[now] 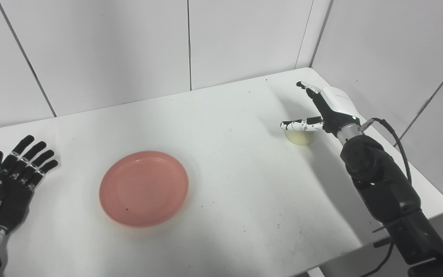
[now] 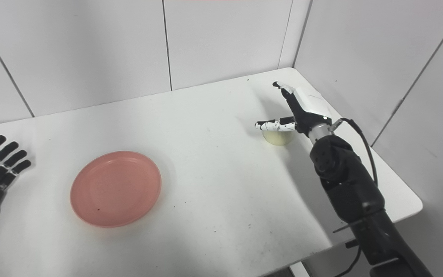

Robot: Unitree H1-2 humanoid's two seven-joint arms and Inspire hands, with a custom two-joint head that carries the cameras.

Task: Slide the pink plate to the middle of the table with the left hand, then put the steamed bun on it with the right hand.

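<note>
The round pink plastic plate (image 1: 144, 188) is lying flat on the white rectangular table (image 1: 225, 115), left of the table's centre and apart from both hands. The black left hand (image 1: 8, 181) is resting palm-up near the table's left edge, well apart from the plate, its fingers (image 1: 33, 154) spread wide and holding nothing. The small pale yellowish steamed bun (image 1: 300, 136) is sitting on the table near the far right corner. The right hand (image 1: 327, 109), black with a white back, is hovering just over the bun, its thumb (image 1: 302, 124) stretching across the bun's top and its fingers pointing away, open and not closing on it.
</note>
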